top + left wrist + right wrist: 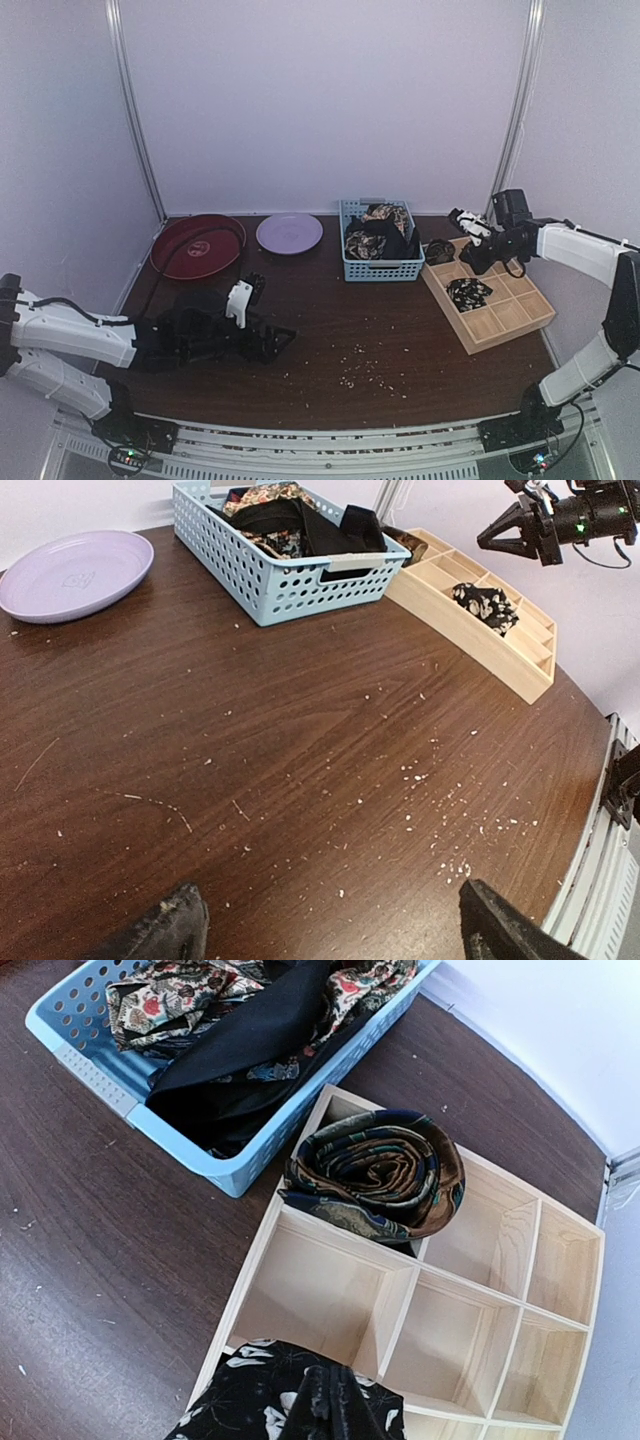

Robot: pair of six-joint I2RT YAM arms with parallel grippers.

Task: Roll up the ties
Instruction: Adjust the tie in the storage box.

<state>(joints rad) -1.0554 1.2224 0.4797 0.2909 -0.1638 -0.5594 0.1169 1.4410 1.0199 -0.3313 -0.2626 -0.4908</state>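
Several loose ties point(250, 1030) lie heaped in the blue basket point(95, 1055). One dark blue and brown tie point(375, 1175) sits rolled in the wooden tray's point(480, 1290) corner compartment. A black tie with a white print point(250, 1405) fills a compartment nearer me. Just above that tie my right gripper point(345, 1405) is shut, with nothing between its fingers; the top view shows it raised over the tray point(472, 252). Raised over bare table at the near left, my left gripper point(335, 930) stands open and empty, far from the ties point(380, 232).
A dark red plate point(197, 245) and a lilac plate point(289, 232) sit at the back left. The basket point(383, 268) stands at the back centre, with the tray point(500, 320) to its right near the table edge. Pale crumbs dot the brown tabletop point(430, 780).
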